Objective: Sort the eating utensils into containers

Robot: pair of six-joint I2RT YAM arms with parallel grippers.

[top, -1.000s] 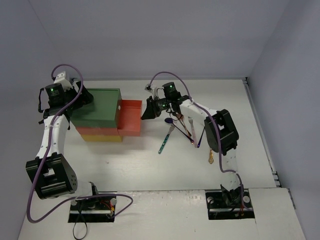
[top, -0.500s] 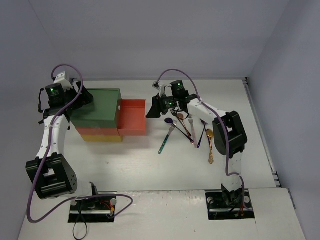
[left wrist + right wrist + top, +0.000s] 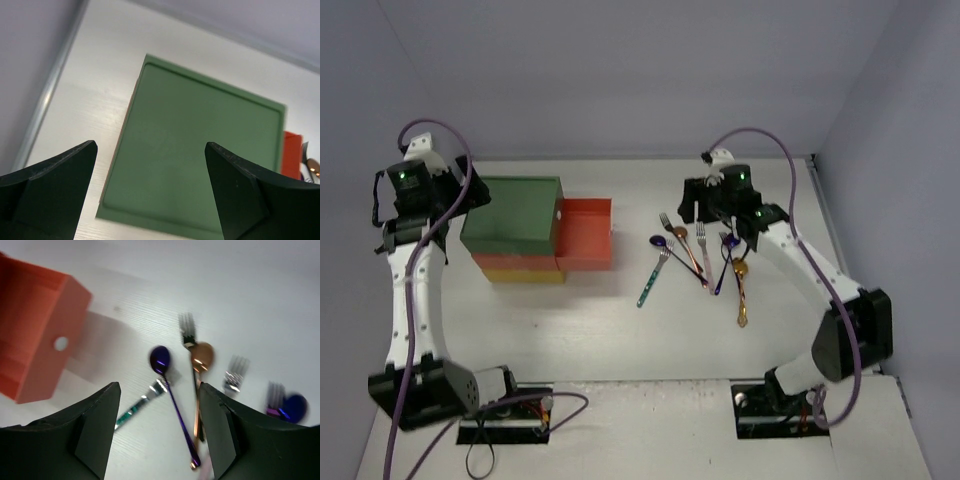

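White table [image 3: 620, 330], orange-red drawer [image 3: 586, 235] open, utensils [image 3: 692, 257] lying nearby

The orange-red drawer [image 3: 585, 235] juts out left of overlapping utensils [image 3: 691, 253]

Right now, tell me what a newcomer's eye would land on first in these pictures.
The stacked drawer unit with its green top stands out at mid-left, its orange-red drawer pulled out to the right. Right of it, shiny coloured utensils lie scattered, with the right gripper open above them.
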